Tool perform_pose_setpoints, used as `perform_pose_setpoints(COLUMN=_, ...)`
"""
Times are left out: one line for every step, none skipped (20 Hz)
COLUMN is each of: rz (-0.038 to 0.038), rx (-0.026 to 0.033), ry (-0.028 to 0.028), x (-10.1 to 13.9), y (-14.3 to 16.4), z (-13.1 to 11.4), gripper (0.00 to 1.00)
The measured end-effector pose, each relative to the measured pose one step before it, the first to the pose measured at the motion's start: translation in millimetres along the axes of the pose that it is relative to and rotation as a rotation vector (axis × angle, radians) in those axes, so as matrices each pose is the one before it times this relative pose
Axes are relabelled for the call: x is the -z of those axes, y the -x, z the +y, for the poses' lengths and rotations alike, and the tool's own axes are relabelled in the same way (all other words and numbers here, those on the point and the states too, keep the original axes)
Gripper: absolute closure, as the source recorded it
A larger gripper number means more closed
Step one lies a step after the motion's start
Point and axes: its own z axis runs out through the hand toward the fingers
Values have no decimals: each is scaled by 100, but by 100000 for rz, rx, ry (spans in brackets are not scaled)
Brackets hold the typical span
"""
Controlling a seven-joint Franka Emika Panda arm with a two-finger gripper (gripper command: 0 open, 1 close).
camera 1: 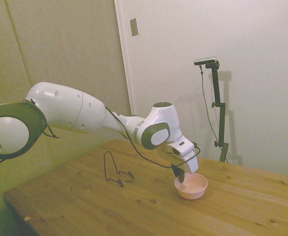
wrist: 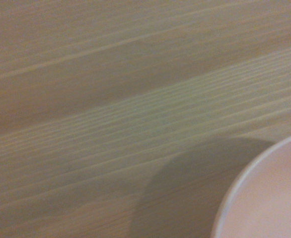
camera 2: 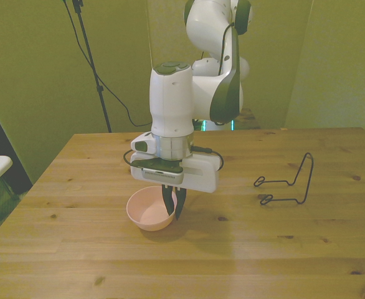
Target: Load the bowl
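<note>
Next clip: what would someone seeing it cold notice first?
The gripper is down at the rim of the pale pink bowl, its dark fingers closed on the rim on the front view's right side. A thin black wire rack stands apart on the wooden table, empty, toward the front view's right.

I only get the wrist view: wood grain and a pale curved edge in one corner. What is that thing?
Observer: A small pink bowl, upright on the table, with nothing in it.
Operator: Is the tool touching it?
Observer: Yes, the tool looks pinched shut on the rim, at the bowl's side toward the front view's right.
Operator: Anything else around?
Observer: A black wire rack stands apart from the bowl, toward the front view's right, holding nothing.
</note>
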Motion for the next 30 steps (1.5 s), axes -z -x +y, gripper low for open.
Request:
perform_pose_setpoints(rz=-2933, rx=1394, ry=-2999, x=409, y=227, z=-25, gripper=100)
perform_pose_setpoints(rz=-2736, rx=1288, ry=-2340, x=377, y=363, z=-77, gripper=100)
perform_pose_setpoints(rz=-3515, rx=1594, ry=-2872, x=529, y=559, z=-148, gripper=100)
perform_pose_setpoints(rz=-3515, rx=1550, ry=-2817, x=648, y=602, z=-205, gripper=100)
perform_pose_setpoints(rz=-3306, rx=1262, ry=-2415, x=672, y=705, z=-203, gripper=100)
perform_pose_setpoints(rz=-3084, rx=970, ry=-2163, x=610, y=798, z=-250, gripper=100)
perform_pose_setpoints(rz=-2950, rx=999, ry=-2198, x=656, y=859, z=-271, gripper=100)
perform_pose_setpoints(rz=-2445, rx=713, ry=-1887, x=637, y=903, z=-258, gripper=100)
perform_pose_setpoints(rz=-2138, rx=942, ry=-1763, x=695, y=1106, z=-316, gripper=100)
perform_pose_setpoints(rz=-1696, rx=765, ry=-1519, x=635, y=1201, z=-291, gripper=100)
perform_pose_setpoints(rz=-2106, rx=586, ry=-1236, x=570, y=1427, z=-286, gripper=100)
perform_pose_setpoints(rz=-2462, rx=568, ry=-1221, x=429, y=1731, z=-395, gripper=100)
perform_pose_setpoints(rz=-2464, rx=753, ry=-969, x=302, y=1585, z=-330, gripper=100)
perform_pose_setpoints(rz=-2556, rx=1148, ry=-856, x=206, y=1605, z=-304, gripper=100)
perform_pose_setpoints(rz=-2129, rx=1506, ry=-327, x=173, y=1502, z=-174, gripper=100)
perform_pose_setpoints(rz=-1976, rx=2997, ry=8, x=518, y=3043, z=731, gripper=100)
perform_pose_setpoints(rz=-807, rx=67, ry=-1126, x=-87, y=81, z=40, gripper=100)
perform_pose_setpoints(rz=-2501, rx=1036, ry=-3781, x=-280, y=102, z=151, gripper=100)
perform_pose_setpoints(rz=-2997, rx=1079, ry=-3901, x=-494, y=46, z=496, gripper=100)
perform_pose_setpoints(rz=-3624, rx=1182, ry=-3770, x=-419, y=66, z=539, gripper=100)
perform_pose_setpoints(rz=-3827, rx=1102, ry=-3442, x=-307, y=52, z=582, gripper=100)
perform_pose_setpoints(rz=-3437, rx=939, ry=-3088, x=-101, y=32, z=487, gripper=100)
perform_pose_setpoints(rz=-2388, rx=310, ry=-2650, x=57, y=-15, z=367, gripper=100)
perform_pose_setpoints(rz=-2384, rx=331, ry=-2646, x=171, y=-9, z=225, gripper=100)
perform_pose_setpoints(rz=-1780, rx=370, ry=-2196, x=234, y=-18, z=145, gripper=100)
perform_pose_setpoints(rz=-670, rx=208, ry=-1696, x=173, y=-63, z=5, gripper=100)
perform_pose_setpoints(rz=-1038, rx=383, ry=-1346, x=81, y=-9, z=-158, gripper=100)
perform_pose_setpoints(rz=-107, rx=520, ry=-467, x=8, y=-72, z=-305, gripper=100)
perform_pose_setpoints(rz=5, rx=1063, ry=239, x=-352, y=-26, z=-565, gripper=100)
perform_pose_setpoints(rz=-309, rx=78, ry=-127, x=-21, y=-9, z=-7, gripper=100)
